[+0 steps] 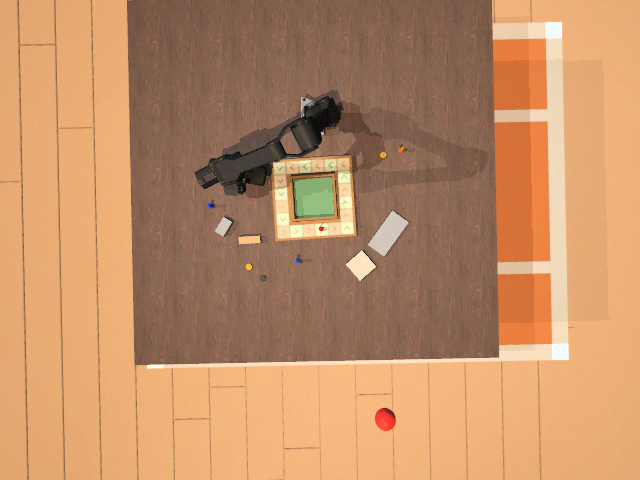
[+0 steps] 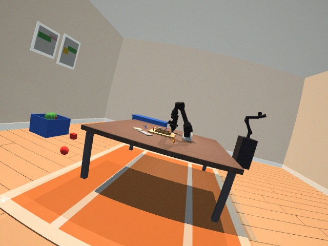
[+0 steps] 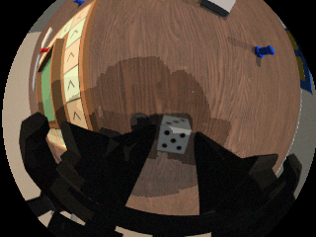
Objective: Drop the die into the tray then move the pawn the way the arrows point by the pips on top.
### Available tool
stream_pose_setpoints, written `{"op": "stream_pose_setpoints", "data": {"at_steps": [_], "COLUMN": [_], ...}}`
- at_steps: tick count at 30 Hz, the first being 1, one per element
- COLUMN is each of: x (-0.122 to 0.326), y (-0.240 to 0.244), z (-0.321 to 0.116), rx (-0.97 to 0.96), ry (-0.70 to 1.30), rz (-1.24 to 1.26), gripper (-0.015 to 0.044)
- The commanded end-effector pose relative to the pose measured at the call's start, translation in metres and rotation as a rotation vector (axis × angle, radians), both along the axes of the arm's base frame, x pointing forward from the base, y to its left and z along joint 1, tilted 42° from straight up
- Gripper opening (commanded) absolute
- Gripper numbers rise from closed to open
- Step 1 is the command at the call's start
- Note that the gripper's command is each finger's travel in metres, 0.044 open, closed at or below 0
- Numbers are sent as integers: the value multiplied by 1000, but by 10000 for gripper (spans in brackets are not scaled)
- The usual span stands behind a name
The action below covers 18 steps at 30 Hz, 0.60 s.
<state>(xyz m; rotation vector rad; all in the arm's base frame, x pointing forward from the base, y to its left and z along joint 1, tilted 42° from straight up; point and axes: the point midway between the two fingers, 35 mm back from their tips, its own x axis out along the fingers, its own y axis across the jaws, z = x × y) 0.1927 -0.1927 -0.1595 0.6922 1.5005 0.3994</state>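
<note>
The grey die [image 3: 174, 135] lies between my fingertips in the wrist view, with a narrow gap on each side; the face towards the camera shows five dark pips. My gripper [image 3: 176, 132] is open and low around it, left of the board. The arm hides the die in the top view. The square board [image 1: 296, 230] [image 3: 72, 86] has arrowed squares around the green dice tray [image 1: 314, 197] [image 3: 46, 94]. The red pawn [image 1: 321, 227] [image 3: 44, 49] stands on the board's lower row in the top view, where arrows point right.
A dark disc [image 3: 140, 119] lies close beside the left finger. Blue pegs [image 1: 210, 205] [image 3: 265, 50] and a grey block [image 1: 223, 226] [image 3: 220, 5] stand nearby. A tan block [image 1: 249, 239], a grey slab [image 1: 388, 233] and a cream square [image 1: 360, 265] lie around the board.
</note>
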Motion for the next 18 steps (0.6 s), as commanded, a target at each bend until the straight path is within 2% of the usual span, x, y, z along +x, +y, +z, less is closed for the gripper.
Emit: {"op": "stream_pose_setpoints", "data": {"at_steps": [1,8,11,18], "x": [-1,-1,0,3], "y": [3,3,1,-27], "z": [-1,-1,1,23], "rx": [9,9,8,6], "ry": [5,5,5,5], "rz": [-4,-4,-5,-5], "gripper": [111,64,0,0]}}
